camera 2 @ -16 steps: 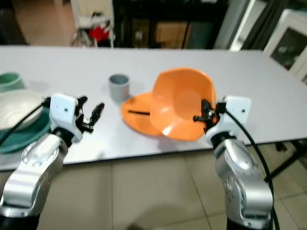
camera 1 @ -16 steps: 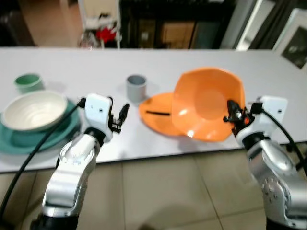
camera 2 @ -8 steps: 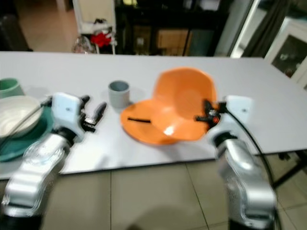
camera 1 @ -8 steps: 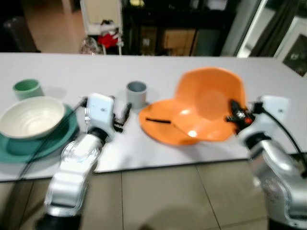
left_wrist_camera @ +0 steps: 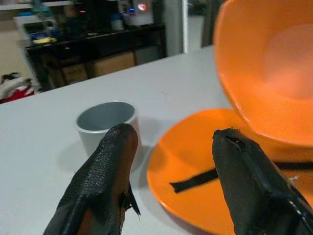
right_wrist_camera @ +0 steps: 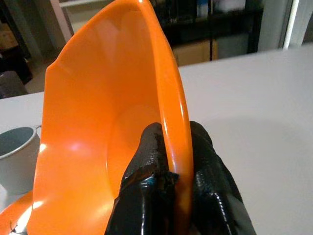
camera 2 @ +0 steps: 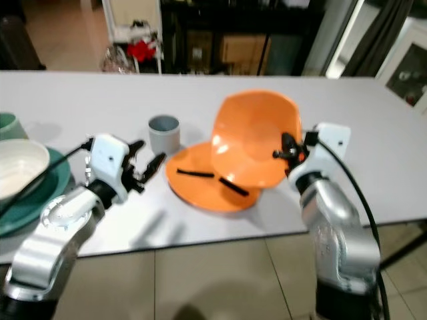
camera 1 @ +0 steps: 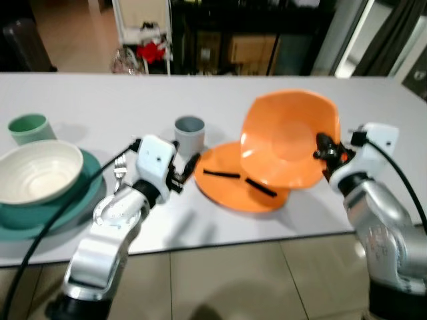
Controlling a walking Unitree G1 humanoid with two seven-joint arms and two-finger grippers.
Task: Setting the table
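Note:
My right gripper (camera 1: 325, 148) is shut on the rim of an orange bowl (camera 1: 288, 140), held tilted on edge above the table; the pinch shows close up in the right wrist view (right_wrist_camera: 168, 161). Under and left of the bowl lies an orange plate (camera 1: 230, 185) with two black sticks (camera 1: 220, 175) across it. My left gripper (camera 1: 187, 172) is open just left of the plate, near a grey cup (camera 1: 189, 134). In the left wrist view its fingers (left_wrist_camera: 105, 181) frame the cup (left_wrist_camera: 105, 122) and the plate (left_wrist_camera: 205, 181).
The grey table (camera 1: 220, 93) carries a cream bowl (camera 1: 37, 179) on a teal plate (camera 1: 80, 190) at the left, a fork (camera 1: 120, 167) beside it and a green cup (camera 1: 28, 127) behind. Dark shelving (camera 1: 220, 33) stands beyond the table. Tiled floor (camera 1: 233, 280) lies below the near edge.
The orange bowl has been lifted and tipped more upright off the plate, baring a second black stick. My left gripper has moved right, closer to the plate. The camera shifted slightly.

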